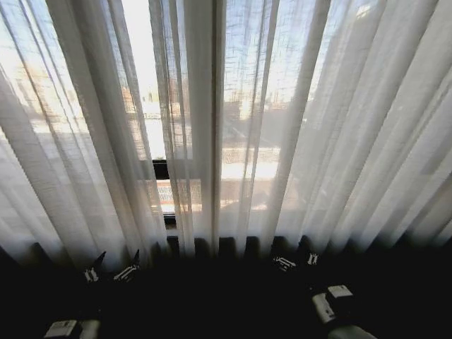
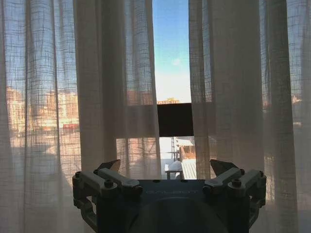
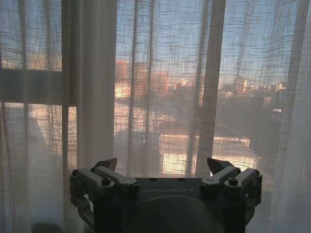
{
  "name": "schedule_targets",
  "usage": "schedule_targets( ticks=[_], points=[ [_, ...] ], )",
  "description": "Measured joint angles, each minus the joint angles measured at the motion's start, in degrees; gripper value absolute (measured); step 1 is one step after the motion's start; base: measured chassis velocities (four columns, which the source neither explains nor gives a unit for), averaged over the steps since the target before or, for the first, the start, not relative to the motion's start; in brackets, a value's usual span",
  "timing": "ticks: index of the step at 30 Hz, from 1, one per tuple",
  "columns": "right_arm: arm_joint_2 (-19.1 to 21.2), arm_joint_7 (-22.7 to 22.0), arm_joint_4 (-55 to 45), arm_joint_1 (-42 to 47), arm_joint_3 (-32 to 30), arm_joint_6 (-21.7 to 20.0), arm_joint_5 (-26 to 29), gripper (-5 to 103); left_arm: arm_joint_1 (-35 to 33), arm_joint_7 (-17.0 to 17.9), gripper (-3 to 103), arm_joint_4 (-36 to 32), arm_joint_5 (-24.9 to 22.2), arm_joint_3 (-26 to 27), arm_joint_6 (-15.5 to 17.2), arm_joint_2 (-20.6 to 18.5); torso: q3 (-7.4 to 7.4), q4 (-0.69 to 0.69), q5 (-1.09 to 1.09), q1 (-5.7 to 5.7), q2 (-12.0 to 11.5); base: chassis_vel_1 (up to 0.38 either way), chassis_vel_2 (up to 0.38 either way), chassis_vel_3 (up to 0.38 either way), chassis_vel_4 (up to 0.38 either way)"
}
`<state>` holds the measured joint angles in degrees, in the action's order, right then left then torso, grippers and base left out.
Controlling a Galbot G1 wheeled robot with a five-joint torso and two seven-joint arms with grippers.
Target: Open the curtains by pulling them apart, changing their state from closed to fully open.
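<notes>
Item: my left gripper (image 1: 111, 267) and right gripper (image 1: 297, 260), both spread and empty, low before the nearly closed curtains (image 1: 296, 127).

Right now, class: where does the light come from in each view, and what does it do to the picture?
Head view: backlight through the curtains glares at the gap; left gripper and right gripper sit in deep shadow. Left wrist view: bright sky in the gap, fingers silhouetted. Right wrist view: dimmer, warm light filtered through the weave.
</notes>
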<state>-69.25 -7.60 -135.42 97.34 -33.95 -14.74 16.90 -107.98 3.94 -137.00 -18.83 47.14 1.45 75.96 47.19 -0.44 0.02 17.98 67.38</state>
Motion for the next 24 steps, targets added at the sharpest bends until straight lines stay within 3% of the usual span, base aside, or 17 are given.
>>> schedule_targets(
  ticks=[15,24],
  points=[
    [-0.1,0.5,0.9,0.2,0.9,2.4,-2.3,100,0.0,0.0,100,0.3,0.0,-0.1,-0.2,0.4,0.0,0.0,-0.03,0.04,0.0,-0.21,0.212,0.201,-0.221],
    [-0.2,1.2,1.2,0.3,1.0,2.6,-5.2,100,-0.2,0.0,100,0.7,0.1,-0.1,-0.8,0.5,-0.01,0.0,-0.01,0.0,0.0,-0.029,0.05,0.044,-0.039]
  ],
)
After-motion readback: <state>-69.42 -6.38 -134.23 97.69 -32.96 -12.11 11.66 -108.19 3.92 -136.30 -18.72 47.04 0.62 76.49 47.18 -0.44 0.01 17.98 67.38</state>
